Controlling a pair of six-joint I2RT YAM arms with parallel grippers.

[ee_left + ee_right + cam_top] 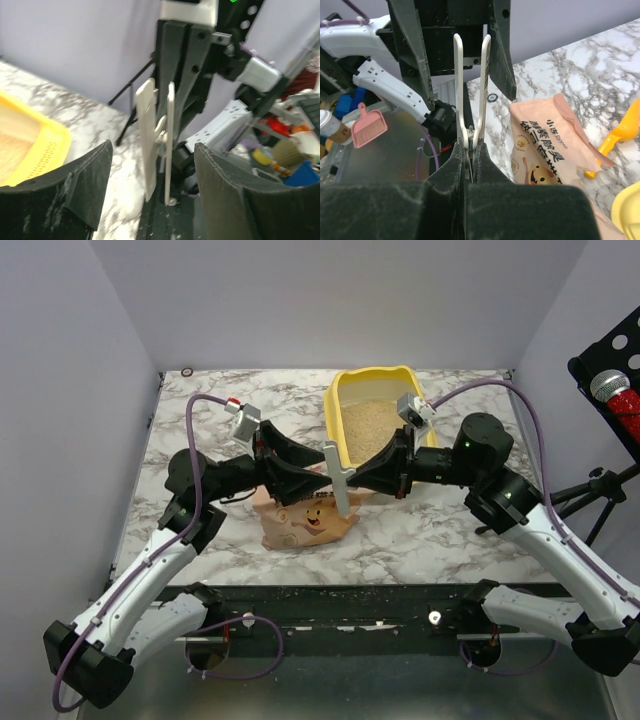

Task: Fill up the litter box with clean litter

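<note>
1. The right gripper (468, 160) is pinched tight on the base of a white clip (470, 75).
2. The left gripper (155, 187) gapes wide around the clip, clear of it.
3. The litter box (333, 415), far and right of centre, holds litter (372, 425).
4. The bag (305, 520), just nearer, bears dark Chinese characters I cannot read and a cartoon face.

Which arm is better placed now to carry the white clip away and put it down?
Right. The right gripper is shut on the white clip, while the left gripper stands open around it, with a gap on each side.
</note>
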